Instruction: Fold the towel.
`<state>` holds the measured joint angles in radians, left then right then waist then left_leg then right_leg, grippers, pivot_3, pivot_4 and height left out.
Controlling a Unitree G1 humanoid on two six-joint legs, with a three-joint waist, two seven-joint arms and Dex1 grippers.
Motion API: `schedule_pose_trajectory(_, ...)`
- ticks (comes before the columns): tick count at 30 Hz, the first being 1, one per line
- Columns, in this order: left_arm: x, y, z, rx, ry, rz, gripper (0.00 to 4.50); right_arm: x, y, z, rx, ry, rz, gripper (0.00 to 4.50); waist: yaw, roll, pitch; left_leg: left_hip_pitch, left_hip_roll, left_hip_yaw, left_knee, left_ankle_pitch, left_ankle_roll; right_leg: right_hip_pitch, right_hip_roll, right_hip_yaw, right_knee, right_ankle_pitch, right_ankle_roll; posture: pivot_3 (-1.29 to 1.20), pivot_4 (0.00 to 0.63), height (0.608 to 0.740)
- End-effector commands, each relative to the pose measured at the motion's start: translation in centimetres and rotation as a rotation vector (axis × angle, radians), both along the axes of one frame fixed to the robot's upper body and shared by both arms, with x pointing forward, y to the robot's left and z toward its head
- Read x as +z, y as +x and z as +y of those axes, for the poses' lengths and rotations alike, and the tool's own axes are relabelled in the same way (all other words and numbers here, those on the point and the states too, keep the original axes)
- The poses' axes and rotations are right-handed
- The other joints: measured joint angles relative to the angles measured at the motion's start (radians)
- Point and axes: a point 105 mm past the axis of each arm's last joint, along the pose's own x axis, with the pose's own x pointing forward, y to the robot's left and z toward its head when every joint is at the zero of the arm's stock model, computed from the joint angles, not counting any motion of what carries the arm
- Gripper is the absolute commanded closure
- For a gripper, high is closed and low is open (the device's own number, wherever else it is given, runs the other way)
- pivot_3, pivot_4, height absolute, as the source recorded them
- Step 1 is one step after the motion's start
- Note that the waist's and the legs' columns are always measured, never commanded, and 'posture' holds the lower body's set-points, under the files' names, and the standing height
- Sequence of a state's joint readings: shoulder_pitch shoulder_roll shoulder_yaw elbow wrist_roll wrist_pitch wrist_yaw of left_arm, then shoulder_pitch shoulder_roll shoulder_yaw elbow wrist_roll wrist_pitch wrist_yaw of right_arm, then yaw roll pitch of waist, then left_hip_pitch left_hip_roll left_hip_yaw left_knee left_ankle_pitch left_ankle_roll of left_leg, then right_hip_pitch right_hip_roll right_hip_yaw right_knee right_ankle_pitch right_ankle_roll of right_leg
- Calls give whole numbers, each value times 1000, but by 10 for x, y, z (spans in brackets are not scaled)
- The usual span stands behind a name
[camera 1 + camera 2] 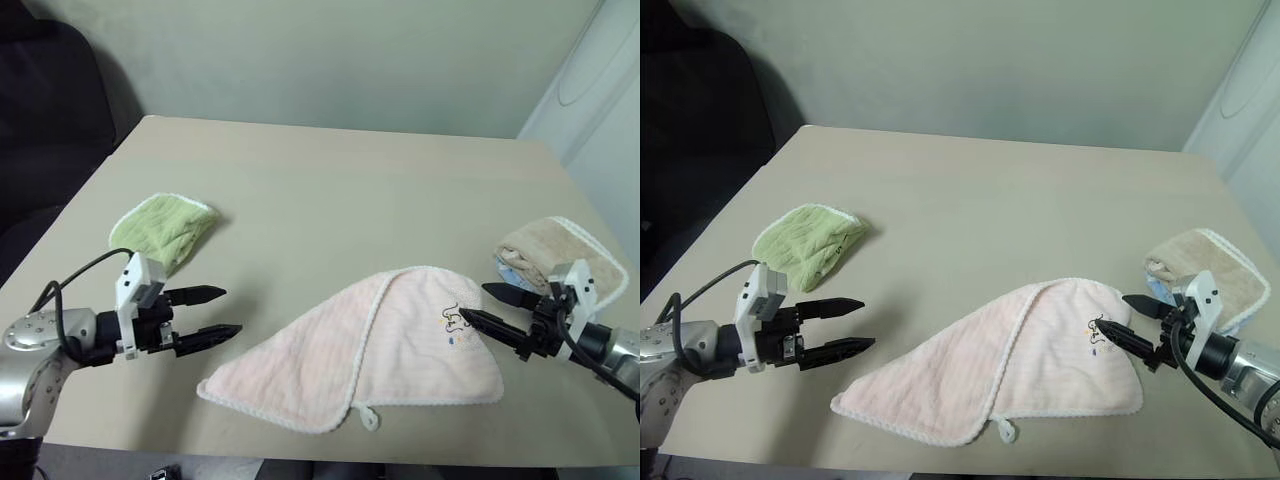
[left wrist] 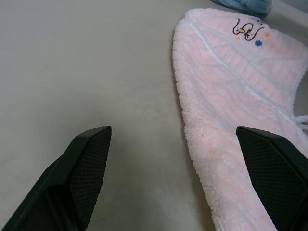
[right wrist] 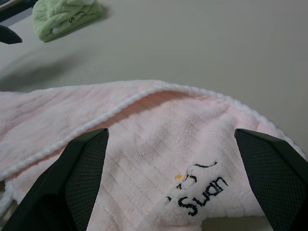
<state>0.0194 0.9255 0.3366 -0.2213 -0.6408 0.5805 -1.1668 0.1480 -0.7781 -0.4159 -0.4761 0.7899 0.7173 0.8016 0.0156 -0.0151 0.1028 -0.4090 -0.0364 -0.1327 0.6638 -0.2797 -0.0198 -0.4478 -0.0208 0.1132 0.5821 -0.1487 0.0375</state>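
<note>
Head view: the towel (image 1: 370, 355) is lying on the table (image 1: 330, 190), folded into a triangle, between the left gripper (image 1: 205, 312) and right gripper (image 1: 488, 303); both jaws are standing spread, holding nothing.
Left wrist: the towel's long edge is lying ahead to the right; pinching both layers together there looks wise.
Right wrist: embroidery (image 3: 199, 192) is reading "Swan".

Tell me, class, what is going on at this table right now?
A two-armed robot is set to fold the pink towel, which lies loosely doubled over on the table. The left gripper and right gripper hover at either side of it, jaws open, holding nothing. A green towel and a beige towel lie aside.
</note>
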Motion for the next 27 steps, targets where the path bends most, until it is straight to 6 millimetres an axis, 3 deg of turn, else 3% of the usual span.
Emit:
schedule_pose_trajectory(1, 8, -1, -8, -27, 24, -54, 0, 8, -1, -1, 1, -26, -38, 75, 0, 0, 0, 0, 0, 0, 0, 0, 0, 0, 0, 0, 0, 0, 0, 0, 150, 740)
schedule_pose_trajectory(11, 9, -19, -13, 4, 36, -79, 0, 3, -15, -18, -48, -45, 30, 75, -2, -1, 0, 0, 0, 0, 0, -1, -1, 0, 0, 0, 0, -5, 6, 0, 150, 740)
schedule_pose_trajectory(16, 1, -21, -20, -21, 54, -72, 0, 3, -14, -26, -80, -58, 23, 75, -2, 1, -1, -1, 0, 0, 0, -1, -1, -1, 0, 0, 0, -9, 8, 0, 150, 740)
schedule_pose_trajectory(23, 3, -24, -45, -251, 170, -134, 0, 1, -12, -25, -99, -63, 6, 75, -2, 0, -1, 0, 0, 0, 0, -1, -1, -3, 0, 0, 0, -8, 7, 0, 150, 740)
schedule_pose_trajectory(27, 7, -31, -59, -442, 208, -134, 0, 0, -12, -23, -104, -59, 2, 75, -1, 0, -2, 0, 0, 0, 0, -2, 0, -2, 0, 0, 1, -3, -2, 0, 150, 740)
